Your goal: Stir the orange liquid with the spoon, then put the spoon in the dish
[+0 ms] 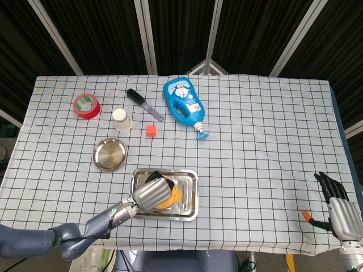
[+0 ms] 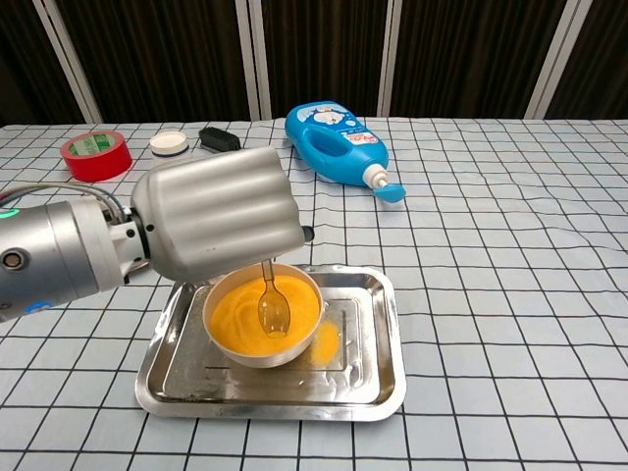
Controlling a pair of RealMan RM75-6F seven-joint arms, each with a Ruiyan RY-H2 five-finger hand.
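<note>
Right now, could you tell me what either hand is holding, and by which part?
The left hand holds the spoon by its handle's upper end; the right hand holds nothing.

Spoon (image 2: 274, 306) in bowl (image 2: 263, 324), seemingly dipped

The rectangular stainless-steel tray (image 2: 378, 388) shone mirror-bright, as did the round metal dish (image 1: 109, 154) at its ten o'clock. The left hand (image 2: 218, 223) had a ribbed, brushed silver shell with a soft sheen. The clear plastic spoon (image 2: 274, 308) looked glossy. A matt checked cloth (image 2: 510, 294) covered the table. The blue plastic bottle (image 2: 335, 141) at twelve o'clock gleamed smoothly.
</note>
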